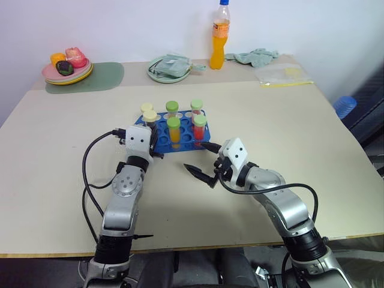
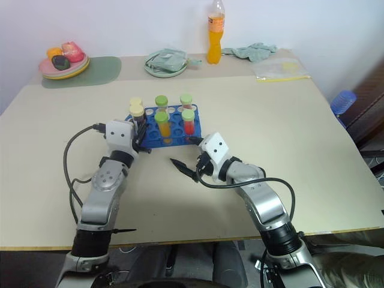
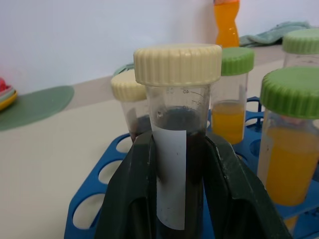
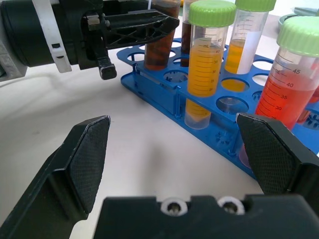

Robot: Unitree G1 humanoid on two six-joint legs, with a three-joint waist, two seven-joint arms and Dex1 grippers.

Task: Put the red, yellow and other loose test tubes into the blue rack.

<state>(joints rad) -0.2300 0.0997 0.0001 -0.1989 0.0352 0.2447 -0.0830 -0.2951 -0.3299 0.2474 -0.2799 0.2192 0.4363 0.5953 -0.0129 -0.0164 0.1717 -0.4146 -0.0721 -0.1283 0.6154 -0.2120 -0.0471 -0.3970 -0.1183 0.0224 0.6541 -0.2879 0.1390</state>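
Observation:
The blue rack (image 1: 183,146) stands mid-table with several capped test tubes upright in it. A dark brown tube with a cream cap (image 3: 178,149) is held up at the rack's near left corner, and my left gripper (image 3: 178,164) is shut on it, a finger (image 3: 132,199) on each side. Another cream-capped tube (image 3: 130,99) stands behind it. A yellow tube with a green cap (image 4: 207,64) and a red tube with a green cap (image 4: 286,84) stand in the front row. My right gripper (image 1: 197,157) hangs open and empty just before the rack's near right corner.
Along the back edge are a plate of toy fruit (image 1: 67,69) on a green mat (image 1: 105,76), a green dish with a cloth (image 1: 170,67), an orange drink bottle (image 1: 220,36), a rag (image 1: 255,57) and a plastic bag (image 1: 282,75). Bare tabletop surrounds the rack.

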